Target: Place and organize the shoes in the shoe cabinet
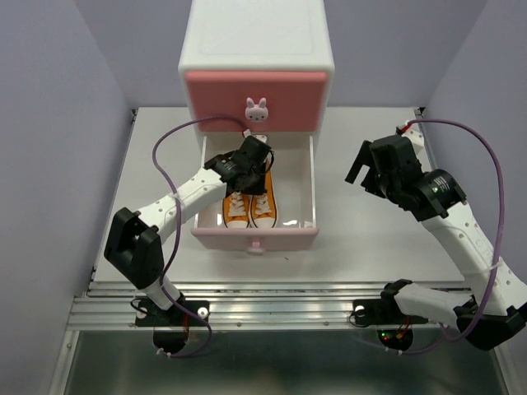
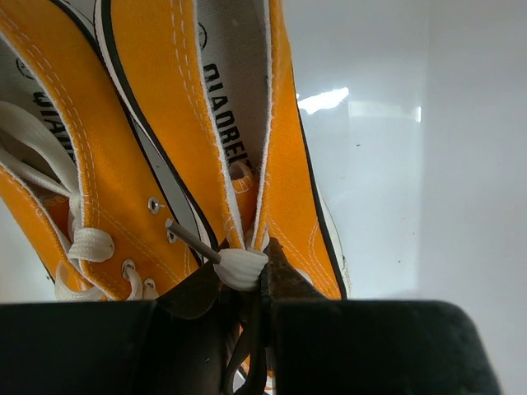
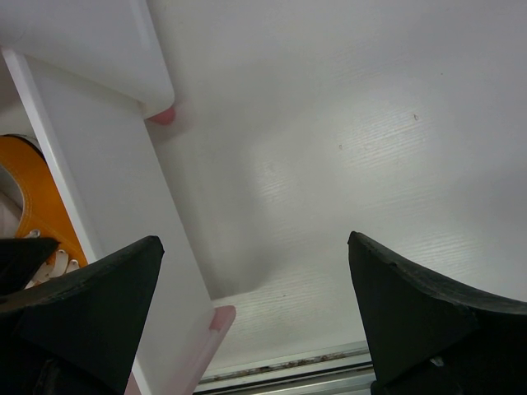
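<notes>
Left gripper (image 1: 260,163), angled into the lower drawer (image 1: 311,183), pinches an orange shoe (image 2: 288,189). Right gripper (image 1: 365,173) hovers rightward, jaws spread.

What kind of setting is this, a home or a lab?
Most likely a lab test booth: plain lavender walls box in a white table, and the left arm and right arm are mounted on a metal rail at its edge.

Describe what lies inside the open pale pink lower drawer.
Two orange canvas sneakers side by side; the left gripper hides their heel ends and anything behind them.
</notes>
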Motion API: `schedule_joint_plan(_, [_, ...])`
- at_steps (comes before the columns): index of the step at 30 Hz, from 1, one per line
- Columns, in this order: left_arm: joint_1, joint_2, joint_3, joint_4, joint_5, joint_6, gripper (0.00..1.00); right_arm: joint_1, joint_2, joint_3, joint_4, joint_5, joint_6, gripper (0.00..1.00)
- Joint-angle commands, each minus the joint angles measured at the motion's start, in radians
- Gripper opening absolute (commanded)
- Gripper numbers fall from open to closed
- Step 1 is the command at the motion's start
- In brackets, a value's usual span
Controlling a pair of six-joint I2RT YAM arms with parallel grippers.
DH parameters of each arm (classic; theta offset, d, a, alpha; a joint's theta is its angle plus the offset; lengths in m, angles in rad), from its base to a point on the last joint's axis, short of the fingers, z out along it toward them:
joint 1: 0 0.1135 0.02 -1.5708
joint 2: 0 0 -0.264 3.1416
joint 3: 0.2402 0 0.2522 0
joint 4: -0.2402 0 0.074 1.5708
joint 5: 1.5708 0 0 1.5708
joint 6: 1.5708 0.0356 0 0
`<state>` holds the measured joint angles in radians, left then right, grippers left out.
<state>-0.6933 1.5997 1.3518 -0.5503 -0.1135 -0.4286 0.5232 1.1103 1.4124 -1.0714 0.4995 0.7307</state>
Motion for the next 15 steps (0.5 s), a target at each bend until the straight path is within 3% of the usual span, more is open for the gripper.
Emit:
schedule_joint_plan(1, [0.023, 0.011, -0.02, 0.041, -0.026, 0.001, 0.0, -0.006, -0.001, 0.043, -0.015, 0.014, 0.01, 1.0])
schedule_joint_plan(2, [0.025, 0.019, -0.01, 0.032, -0.031, -0.007, 0.0, -0.006, -0.001, 0.042, -0.015, 0.013, 0.012, 1.0])
schedule_joint_plan(5, [0.032, 0.034, 0.015, 0.009, -0.043, -0.012, 0.13, -0.006, -0.006, 0.042, -0.016, 0.014, 0.016, 1.0])
schedule_joint_plan(6, [0.034, 0.037, 0.023, 0.003, -0.044, -0.012, 0.24, -0.006, -0.006, 0.042, -0.016, 0.013, 0.021, 1.0])
schedule_joint_plan(9, [0.035, 0.036, 0.061, -0.016, -0.052, -0.007, 0.42, -0.006, -0.009, 0.043, -0.013, 0.014, 0.026, 1.0])
schedule_joint_plan(12, [0.035, 0.022, 0.11, -0.034, -0.048, -0.002, 0.51, -0.006, -0.013, 0.043, -0.01, 0.013, 0.027, 1.0])
schedule_joint_plan(15, [0.034, 0.008, 0.164, -0.059, -0.054, 0.002, 0.54, -0.006, -0.015, 0.043, -0.004, 0.014, 0.027, 1.0])
